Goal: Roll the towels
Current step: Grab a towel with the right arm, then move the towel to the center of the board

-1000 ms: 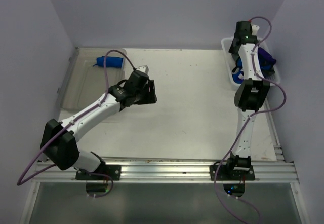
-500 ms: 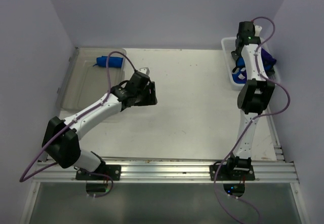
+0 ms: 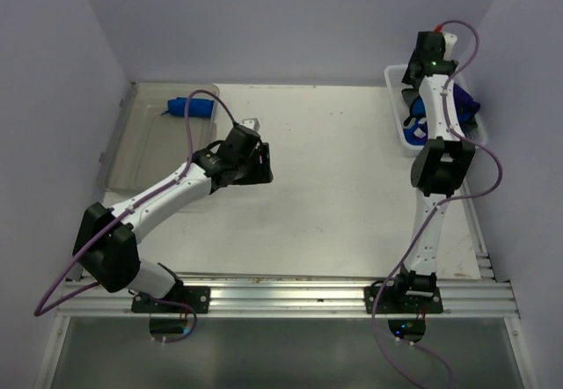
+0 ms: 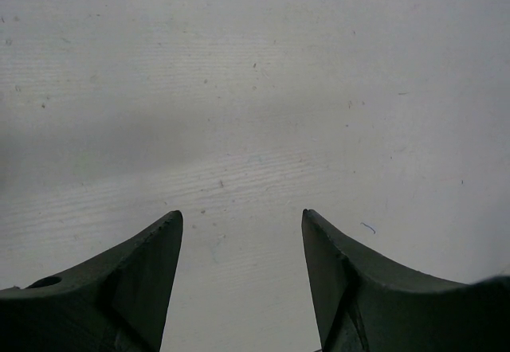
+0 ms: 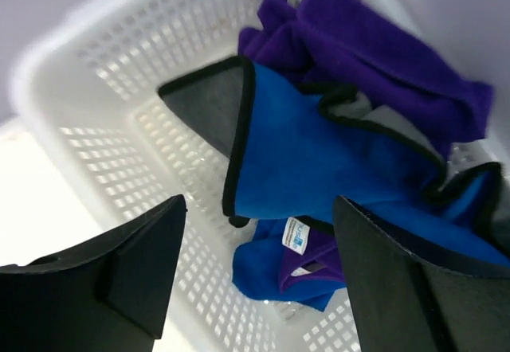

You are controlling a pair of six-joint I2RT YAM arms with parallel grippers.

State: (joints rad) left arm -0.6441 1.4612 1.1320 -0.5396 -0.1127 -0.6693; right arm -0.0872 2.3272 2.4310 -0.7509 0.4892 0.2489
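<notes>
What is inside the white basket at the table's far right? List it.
In the white basket: a blue towel draped on top, a purple towel beside it, and a second blue towel lower down. How many more lie beneath them is covered.

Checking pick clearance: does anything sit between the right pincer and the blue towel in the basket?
Nothing visible does. The open right pincer hangs over the basket's open top, with the blue towel directly below. The purple towel lies beside it, not over it.
</notes>
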